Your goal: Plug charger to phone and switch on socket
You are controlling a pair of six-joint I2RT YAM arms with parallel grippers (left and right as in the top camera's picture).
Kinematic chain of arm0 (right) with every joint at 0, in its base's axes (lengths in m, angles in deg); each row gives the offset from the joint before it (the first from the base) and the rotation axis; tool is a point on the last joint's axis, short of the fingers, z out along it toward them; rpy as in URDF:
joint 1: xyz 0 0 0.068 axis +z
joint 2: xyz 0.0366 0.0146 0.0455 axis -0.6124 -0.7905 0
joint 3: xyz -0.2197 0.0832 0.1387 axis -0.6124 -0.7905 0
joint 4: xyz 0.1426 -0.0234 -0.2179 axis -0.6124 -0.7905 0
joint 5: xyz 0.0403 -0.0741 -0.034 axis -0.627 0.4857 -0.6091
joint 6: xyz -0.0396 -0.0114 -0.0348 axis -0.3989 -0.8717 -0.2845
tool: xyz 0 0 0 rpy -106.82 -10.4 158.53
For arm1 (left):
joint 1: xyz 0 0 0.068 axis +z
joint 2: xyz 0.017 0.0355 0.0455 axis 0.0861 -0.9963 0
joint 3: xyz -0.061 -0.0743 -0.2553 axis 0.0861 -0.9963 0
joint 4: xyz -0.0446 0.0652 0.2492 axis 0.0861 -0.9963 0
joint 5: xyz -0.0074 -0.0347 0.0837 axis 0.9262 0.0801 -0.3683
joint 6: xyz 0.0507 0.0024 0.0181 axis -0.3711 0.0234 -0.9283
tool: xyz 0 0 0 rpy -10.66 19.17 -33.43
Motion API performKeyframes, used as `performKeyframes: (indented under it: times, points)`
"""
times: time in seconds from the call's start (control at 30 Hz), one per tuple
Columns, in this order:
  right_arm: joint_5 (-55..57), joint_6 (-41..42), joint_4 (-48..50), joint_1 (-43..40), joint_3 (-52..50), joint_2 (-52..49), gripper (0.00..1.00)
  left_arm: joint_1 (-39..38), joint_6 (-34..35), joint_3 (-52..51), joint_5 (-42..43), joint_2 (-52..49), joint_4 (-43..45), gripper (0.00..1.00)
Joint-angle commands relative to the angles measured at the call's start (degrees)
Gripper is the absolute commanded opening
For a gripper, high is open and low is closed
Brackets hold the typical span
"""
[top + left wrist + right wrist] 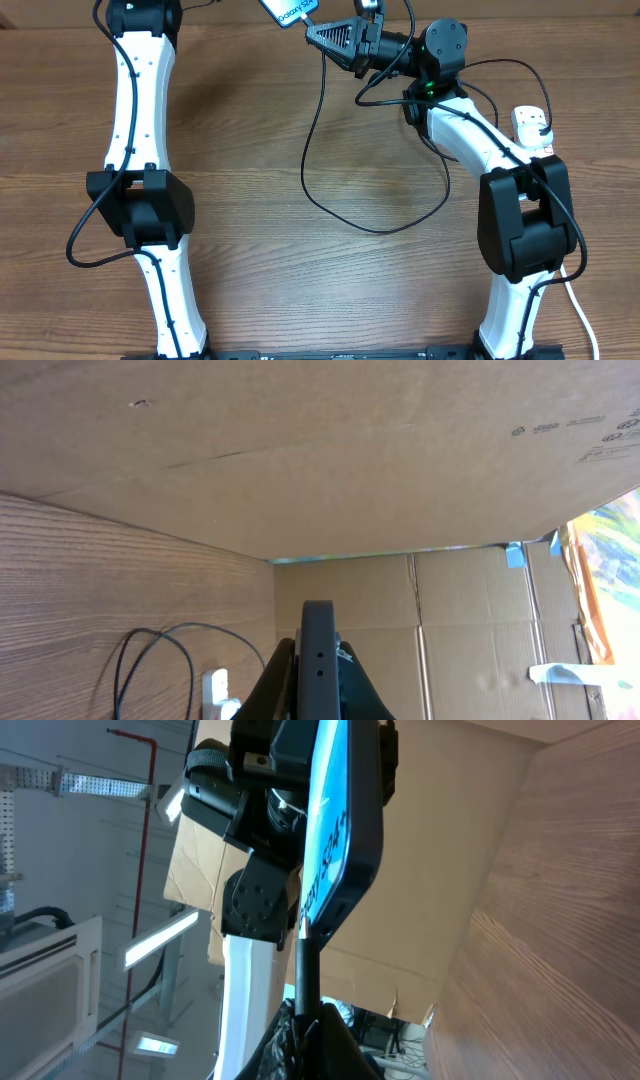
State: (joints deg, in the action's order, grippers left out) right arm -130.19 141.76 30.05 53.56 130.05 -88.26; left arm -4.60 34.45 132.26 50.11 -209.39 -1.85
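The phone (291, 10), with its blue "Galaxy" screen, is held in the air at the table's far edge. In the left wrist view its dark edge (319, 650) stands between the fingers of my left gripper (317, 662), which is shut on it. My right gripper (314, 32) points left at the phone and is shut on the charger's plug tip (304, 975). That tip meets the bottom end of the phone (340, 820); how deep it sits I cannot tell. The charger's black cable (335, 215) loops down over the table. The white socket (533, 124) lies at the right.
Cardboard walls (400, 480) stand behind the table's far edge. The right arm's elbow (525, 220) is above the table's right side and the left arm's elbow (145, 205) above its left side. A white cord (580, 310) runs off at the lower right.
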Motion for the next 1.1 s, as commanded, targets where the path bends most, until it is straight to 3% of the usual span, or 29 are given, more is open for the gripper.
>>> performKeyframes:
  times: [0.0,1.07]
  points:
    - [0.4,0.0,-0.4,0.1,1.4,2.1,0.04,-0.7,2.1,0.3,0.1,0.3,0.4,0.04]
    - [0.1,-1.3,-0.4,0.1,1.4,2.1,0.04,-0.3,3.1,0.3,-1.1,0.3,0.5,0.04]
